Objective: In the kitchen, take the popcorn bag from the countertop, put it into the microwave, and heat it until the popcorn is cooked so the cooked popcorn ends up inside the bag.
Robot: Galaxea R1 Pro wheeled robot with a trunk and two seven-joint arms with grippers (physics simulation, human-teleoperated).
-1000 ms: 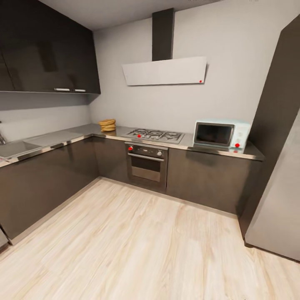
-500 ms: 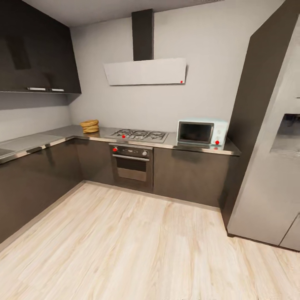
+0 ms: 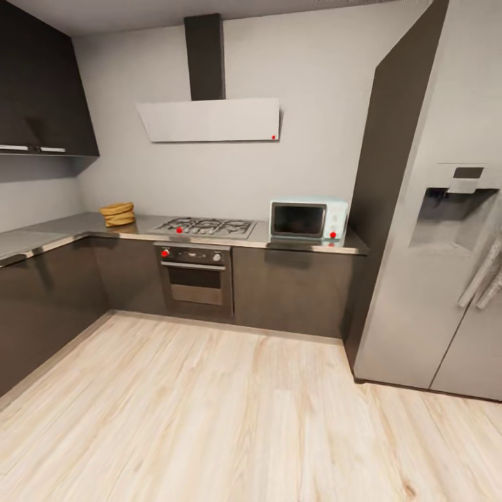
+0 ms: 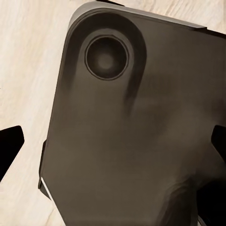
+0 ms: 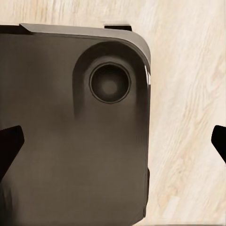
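The tan-brown popcorn bag (image 3: 117, 213) sits on the grey countertop (image 3: 286, 242) near the back left corner, left of the hob. At the counter's right end stands the pale-blue microwave (image 3: 308, 219), its dark glass door closed. Both are far across the floor from me. In the left wrist view my left gripper (image 4: 113, 148) hangs open over my own dark base, one dark fingertip at each side edge. In the right wrist view my right gripper (image 5: 114, 143) is open the same way, with nothing between its fingers.
A gas hob (image 3: 206, 226) and a built-in oven (image 3: 194, 274) sit between bag and microwave, under a white hood (image 3: 209, 119). A tall grey fridge (image 3: 446, 265) stands at the right. Dark cabinets (image 3: 42, 300) run along the left. Pale wooden floor (image 3: 209, 418) stretches to the counters.
The whole picture has slid left, so the camera has turned right and more of the fridge has come into view. The bag and the microwave have not moved on the counter.
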